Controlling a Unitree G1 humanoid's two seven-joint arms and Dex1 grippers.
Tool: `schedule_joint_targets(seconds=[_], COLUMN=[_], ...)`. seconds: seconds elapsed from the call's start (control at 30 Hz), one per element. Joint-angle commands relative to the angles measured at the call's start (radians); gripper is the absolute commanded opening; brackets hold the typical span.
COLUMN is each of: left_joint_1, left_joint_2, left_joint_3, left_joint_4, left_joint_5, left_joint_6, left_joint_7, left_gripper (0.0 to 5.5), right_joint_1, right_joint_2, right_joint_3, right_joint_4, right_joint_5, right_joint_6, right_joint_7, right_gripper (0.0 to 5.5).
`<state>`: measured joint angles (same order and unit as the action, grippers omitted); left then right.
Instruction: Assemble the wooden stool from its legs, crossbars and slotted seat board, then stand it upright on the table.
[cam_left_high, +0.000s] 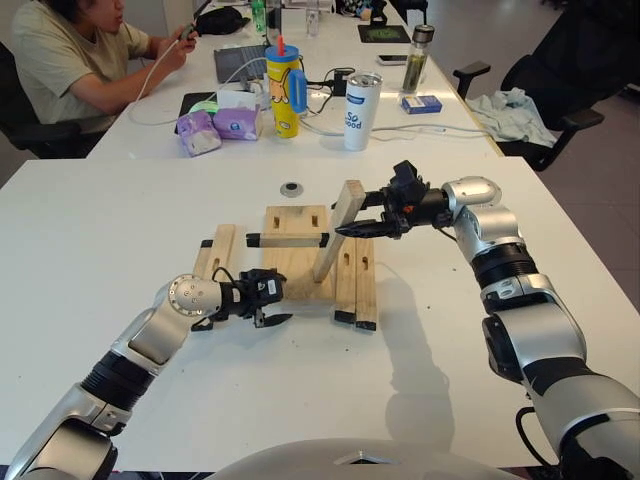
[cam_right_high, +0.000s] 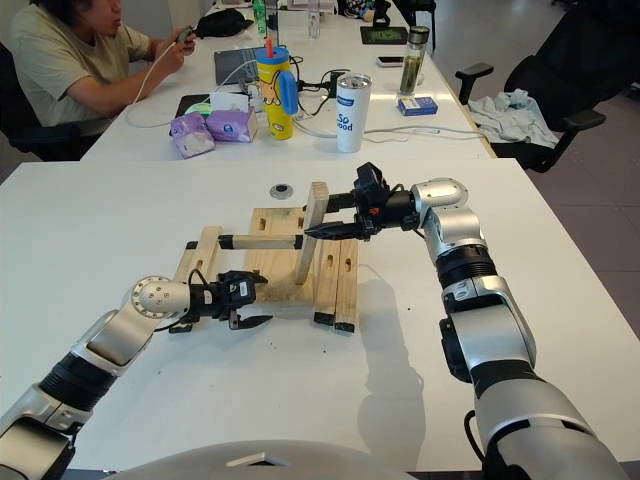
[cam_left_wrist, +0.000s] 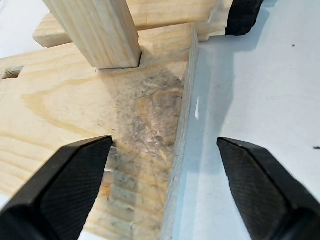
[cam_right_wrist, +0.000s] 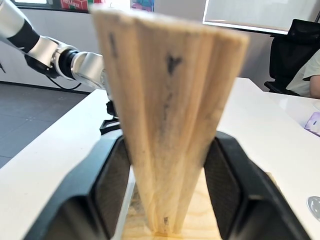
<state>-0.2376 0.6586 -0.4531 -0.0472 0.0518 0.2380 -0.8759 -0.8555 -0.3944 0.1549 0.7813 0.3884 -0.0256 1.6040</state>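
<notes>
Mid-table, the seat board (cam_left_high: 300, 262) lies flat, with stool parts on and around it. Right gripper (cam_left_high: 345, 229) is clamped on a leg (cam_left_high: 330, 252), a finger pressed on each side; the leg is tilted, its lower end down on the board and its top leaning to the right. A crossbar (cam_left_high: 287, 240) with dark end caps sticks out above the board, one end against the tilted leg. Two more legs (cam_left_high: 357, 287) lie side by side along the board's right edge, and another (cam_left_high: 215, 250) lies off its left edge. Left gripper (cam_left_high: 272, 312) is low at the near left corner with its fingers (cam_left_wrist: 60, 190) spread wide and holding nothing: one finger over the wood, the other over bare table just past the board's edge. A small round disc (cam_left_high: 292, 189) sits beyond the board, apart from it. The table (cam_left_high: 100, 260) is white and smooth. Behind it a second white table carries a tumbler (cam_left_high: 361, 110), a yellow bottle (cam_left_high: 283, 90), tissue packs (cam_left_high: 198, 132), a dark flask (cam_left_high: 416, 58) and a blue box (cam_left_high: 421, 103). A chair (cam_left_high: 560, 125) with cloth draped on it stands at the right.
</notes>
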Motion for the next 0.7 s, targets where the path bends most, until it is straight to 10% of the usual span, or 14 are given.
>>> schedule_joint_targets(seconds=[0.03,0.27,0.57,0.7], left_joint_1=[0.091,0.086,0.128,0.149], left_joint_2=[-0.033,-0.071,-0.067,-0.060], left_joint_3=[-0.059,-0.037,-0.027,-0.023], left_joint_4=[0.072,0.109,0.153,0.135], left_joint_5=[0.049,0.062,0.081,0.073], left_joint_6=[0.122,0.184,0.211,0.205], left_joint_7=[0.018,0.088,0.160,0.161], left_gripper=[3.87,3.87,3.87,3.87], right_joint_1=[0.089,0.111,0.261,0.439], right_joint_2=[0.002,-0.020,-0.223,-0.161], right_joint_3=[0.048,0.027,0.038,-0.101], right_joint_4=[0.007,-0.150,-0.331,-0.650], right_joint_5=[-0.102,-0.152,-0.309,-0.093], right_joint_6=[-0.001,-0.008,0.081,0.549], right_joint_7=[-0.047,-0.160,-0.272,-0.443], right_gripper=[2.07,3.50,3.53,3.53])
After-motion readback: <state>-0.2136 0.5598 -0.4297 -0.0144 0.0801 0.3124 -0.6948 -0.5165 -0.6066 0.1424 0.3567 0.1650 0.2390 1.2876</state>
